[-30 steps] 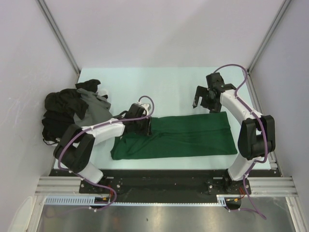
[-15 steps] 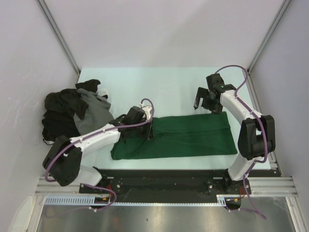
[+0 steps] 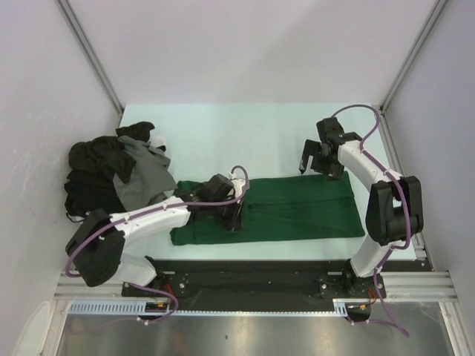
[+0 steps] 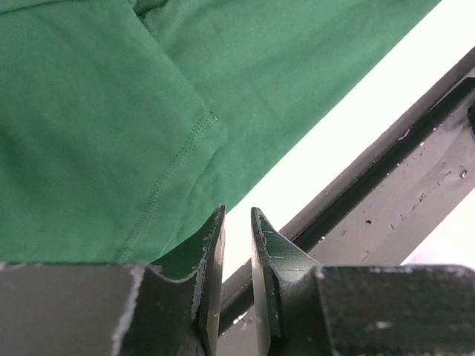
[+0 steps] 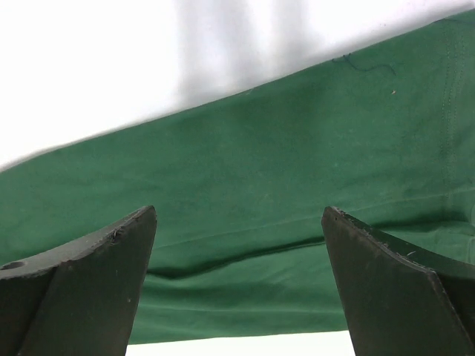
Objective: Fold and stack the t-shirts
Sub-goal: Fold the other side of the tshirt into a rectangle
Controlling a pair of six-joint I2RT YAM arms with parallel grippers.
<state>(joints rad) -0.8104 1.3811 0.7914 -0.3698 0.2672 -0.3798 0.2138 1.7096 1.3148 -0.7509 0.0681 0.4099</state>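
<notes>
left tool [image 4: 237, 216], almost pressed together and empty at the 7 o'clock hem of the tee [image 3: 297, 204], may shove cloth, not grip; right tool [image 5: 239, 213] spread.

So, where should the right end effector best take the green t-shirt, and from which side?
Probably its far right corner, from above on the far side. The green t-shirt lies flat as a long band, and that edge lies free on the table, just below the open right end effector.
</notes>
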